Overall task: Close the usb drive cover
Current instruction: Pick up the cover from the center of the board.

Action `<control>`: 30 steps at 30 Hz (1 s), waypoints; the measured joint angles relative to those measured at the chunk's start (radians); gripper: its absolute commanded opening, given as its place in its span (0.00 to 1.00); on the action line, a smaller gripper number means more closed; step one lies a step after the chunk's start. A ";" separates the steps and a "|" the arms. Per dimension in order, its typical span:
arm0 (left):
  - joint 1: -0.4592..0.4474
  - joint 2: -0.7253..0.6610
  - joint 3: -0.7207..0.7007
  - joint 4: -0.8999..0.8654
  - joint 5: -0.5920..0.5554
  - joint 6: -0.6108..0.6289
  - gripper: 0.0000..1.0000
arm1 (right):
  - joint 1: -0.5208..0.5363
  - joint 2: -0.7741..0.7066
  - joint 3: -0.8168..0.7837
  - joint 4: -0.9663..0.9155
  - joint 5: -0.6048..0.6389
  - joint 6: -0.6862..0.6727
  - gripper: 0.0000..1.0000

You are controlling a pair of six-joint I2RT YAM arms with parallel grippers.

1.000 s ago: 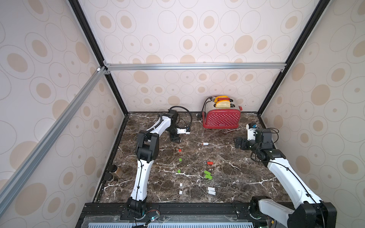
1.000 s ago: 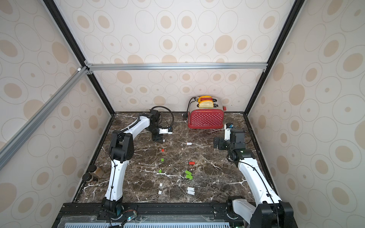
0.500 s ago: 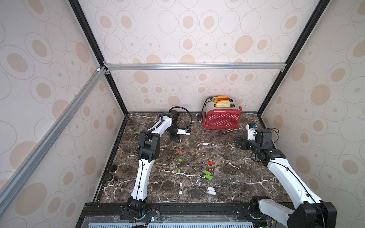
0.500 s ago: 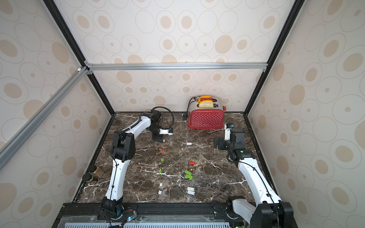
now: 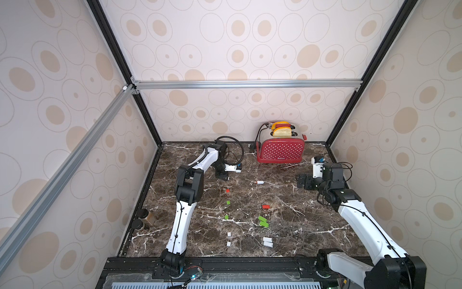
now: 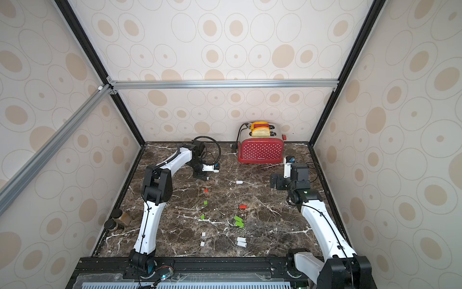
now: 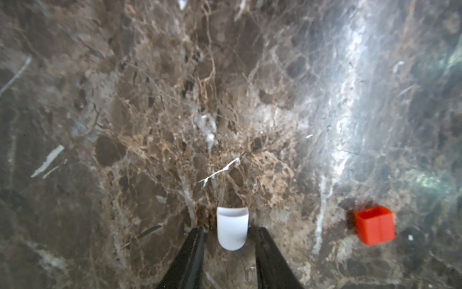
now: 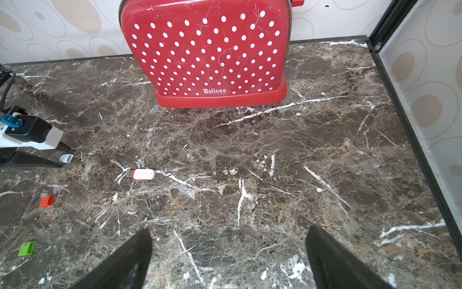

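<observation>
Left claw (image 7: 228, 234) and right claw (image 8: 228, 250) are hanging over the brown worktop (image 8: 300, 150), fingers (image 7: 190, 257) apart. Spread wide and holding nothing, the right claw is facing the red toaster (image 8: 207, 50). The white usb drive (image 8: 143, 174) is lying uncovered between the two claws. Its white cover (image 7: 232, 225) is sitting between the left claw's fingers, small gaps on both sides

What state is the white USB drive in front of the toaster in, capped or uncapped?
Uncapped: the white USB drive shows its bare metal plug, and a white cap lies apart from it at the left gripper.
</observation>
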 measured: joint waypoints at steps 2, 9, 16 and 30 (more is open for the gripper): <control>0.000 0.001 0.000 -0.001 -0.001 0.003 0.33 | 0.000 0.000 0.000 0.000 0.002 0.000 1.00; -0.002 0.002 0.003 -0.004 -0.003 0.008 0.32 | 0.001 0.000 0.000 0.000 0.003 0.000 1.00; -0.006 0.009 0.016 -0.013 -0.006 0.008 0.32 | 0.002 0.000 0.000 0.000 0.003 -0.003 1.00; -0.016 0.009 0.017 -0.013 -0.018 0.012 0.20 | 0.002 0.000 -0.001 0.001 0.011 -0.007 1.00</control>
